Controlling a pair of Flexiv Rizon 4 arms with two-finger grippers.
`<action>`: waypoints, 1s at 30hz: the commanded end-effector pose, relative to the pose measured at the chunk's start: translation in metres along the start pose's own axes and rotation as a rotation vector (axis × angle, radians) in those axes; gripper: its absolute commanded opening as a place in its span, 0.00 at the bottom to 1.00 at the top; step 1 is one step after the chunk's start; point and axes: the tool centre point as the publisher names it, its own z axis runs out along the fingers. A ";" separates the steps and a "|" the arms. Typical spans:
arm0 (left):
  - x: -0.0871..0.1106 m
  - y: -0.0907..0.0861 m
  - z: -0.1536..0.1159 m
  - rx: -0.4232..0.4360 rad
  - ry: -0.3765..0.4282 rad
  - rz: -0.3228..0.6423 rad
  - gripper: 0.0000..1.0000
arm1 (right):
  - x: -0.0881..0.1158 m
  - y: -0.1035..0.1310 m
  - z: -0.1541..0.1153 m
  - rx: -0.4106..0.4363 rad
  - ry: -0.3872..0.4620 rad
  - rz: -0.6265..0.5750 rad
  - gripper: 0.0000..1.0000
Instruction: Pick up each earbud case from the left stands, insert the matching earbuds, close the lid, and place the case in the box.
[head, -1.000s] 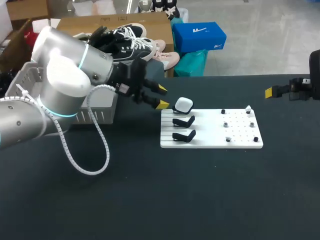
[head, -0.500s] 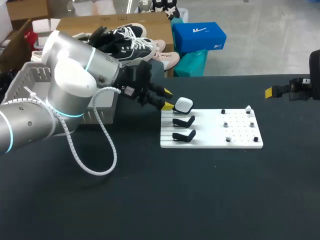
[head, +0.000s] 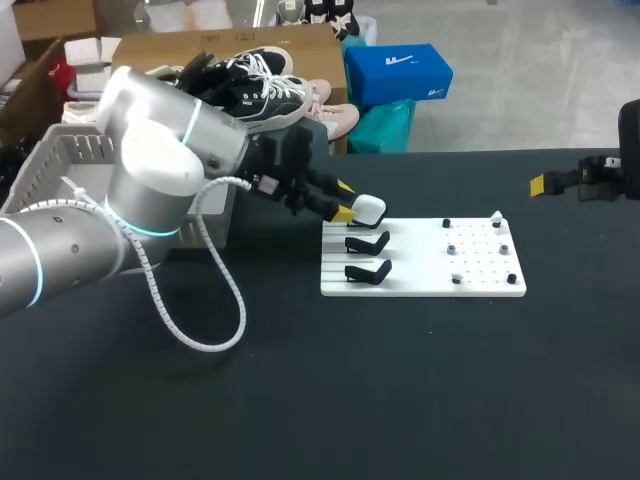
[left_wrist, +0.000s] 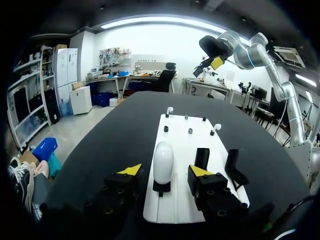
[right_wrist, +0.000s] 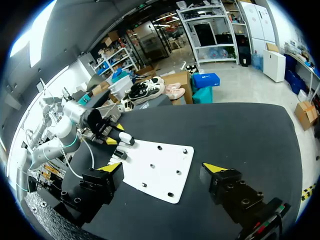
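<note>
A white earbud case is seen standing on the rearmost stand, at the 10 o'clock corner of a white board that lies flat on the dark table. Two more black stands are lined up at the case's 6 o'clock along the same edge of the board.

The left gripper is placed at the case from its 9 o'clock side. In the left wrist view its fingers are held wide, one yellow tip to each side of the upright case, and a gap can be seen on both sides, so the case is not gripped. Small earbuds and dark pegs are set on the far half of the board, ahead of the fingers.

The box, a grey crate, is partly hidden behind the left arm at the table's 10 o'clock.

The right gripper is held over the table near its 2 o'clock edge, well apart from the board, with its fingers spread wide.
</note>
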 end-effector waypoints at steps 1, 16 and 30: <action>0.001 0.007 0.006 0.013 0.003 0.001 0.57 | 0.000 0.000 0.000 -0.002 0.001 -0.001 1.00; 0.001 0.007 0.018 0.023 0.005 0.001 0.62 | 0.000 0.000 0.000 -0.002 0.001 -0.001 1.00; 0.000 0.009 0.022 0.030 0.000 -0.003 0.49 | 0.000 0.000 0.000 -0.002 0.001 -0.001 1.00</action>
